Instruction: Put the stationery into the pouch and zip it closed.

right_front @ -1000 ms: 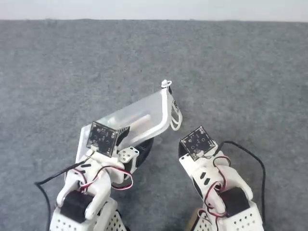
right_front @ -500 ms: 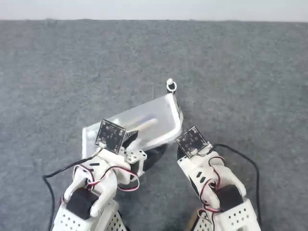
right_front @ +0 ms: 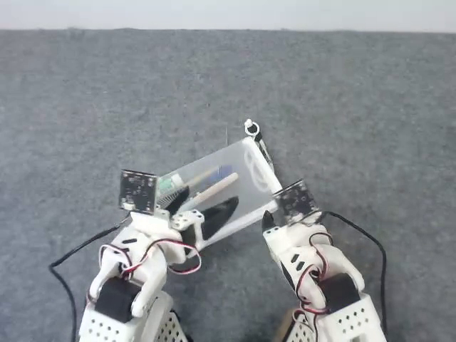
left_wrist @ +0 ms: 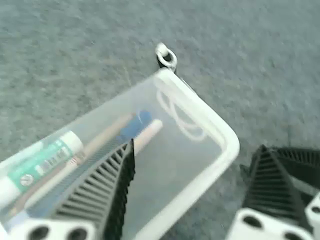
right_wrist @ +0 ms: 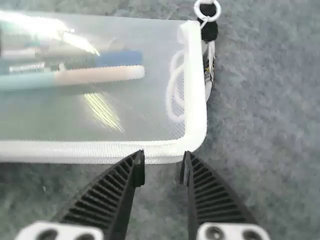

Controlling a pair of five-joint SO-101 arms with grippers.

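Observation:
The translucent pouch (right_front: 242,177) lies on the grey carpet with several pens (right_front: 214,188) inside and a white cord loop (right_wrist: 175,90) showing through from underneath. Its zip pull (right_front: 249,128) with a metal ring sits at the far corner. My left gripper (right_front: 206,205) is open across the pouch's near long edge: one finger (left_wrist: 102,192) lies over the pouch (left_wrist: 175,150), the other (left_wrist: 277,182) stands off it above the carpet. At the near right corner of the pouch (right_wrist: 100,120), my right gripper (right_wrist: 161,162) is narrowly open, its fingertips at the white hem.
Grey carpet (right_front: 356,107) spreads on all sides, with open room to the far, left and right. A pale wall strip (right_front: 228,14) runs along the far edge. Both arm bases and their cables (right_front: 370,242) crowd the near side.
The pouch has swung round and come to lie flatter on the carpet. The left wrist has turned a little and its gripper has opened wider. The right gripper has closed in on the pouch's near right corner.

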